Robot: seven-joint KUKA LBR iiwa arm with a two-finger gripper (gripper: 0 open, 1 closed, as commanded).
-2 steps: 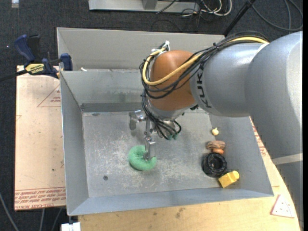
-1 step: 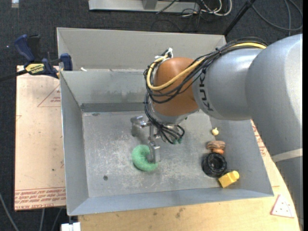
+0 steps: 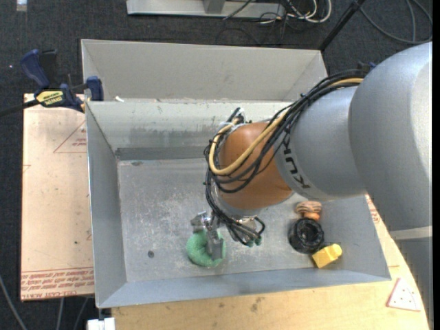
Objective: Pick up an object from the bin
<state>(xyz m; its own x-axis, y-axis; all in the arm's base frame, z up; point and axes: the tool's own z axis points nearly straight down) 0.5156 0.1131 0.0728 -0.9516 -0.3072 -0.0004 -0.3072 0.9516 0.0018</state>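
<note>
Probably a robotics lab, KUKA arm (image 3: pixel 364 143), metal bin (image 3: pixel 103 184), floor cables (image 3: pixel 303 7).

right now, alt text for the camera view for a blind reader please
The gripper is low over a green rounded lump by the near wall of the grey bin. To the view's right lie a black ring, a yellow block and a tan piece.

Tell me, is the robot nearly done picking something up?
Partway. Done: the pincer is down at the green lump near the bin's front wall. In hand: seemingly the grab; the lump lies on the floor, not lifted. Left: lifting it out. The black ring, yellow block and tan piece sit untouched.
</note>
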